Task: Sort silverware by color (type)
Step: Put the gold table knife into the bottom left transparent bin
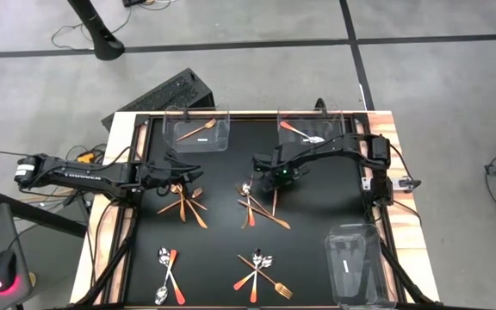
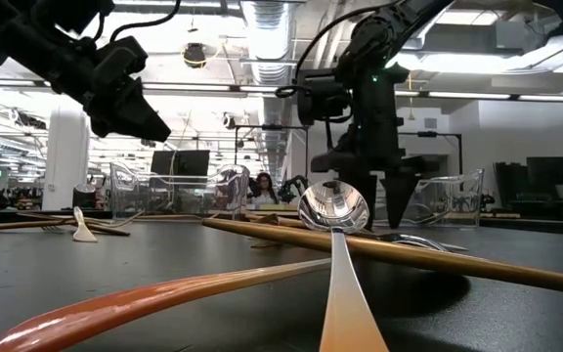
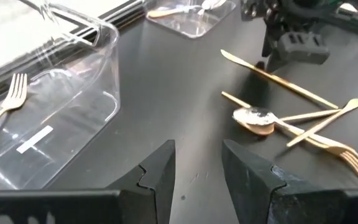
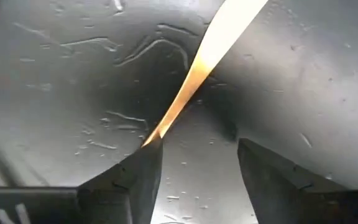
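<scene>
black table [image 1: 317, 258], silverware [image 1: 263, 210], clear bins [image 1: 199, 129]

Three clear plastic bins sat on the black table mat [image 1: 222, 215]: one far left [image 1: 198, 131], one far right [image 1: 313, 130], one near right [image 1: 356, 265]. A black box [image 1: 166, 93] lay on the grey floor beyond the table. A red-lit mouse [image 1: 3, 272] sat at near left.

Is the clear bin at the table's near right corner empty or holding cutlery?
Empty: the clear bin shows only a small label inside, no cutlery.
</scene>
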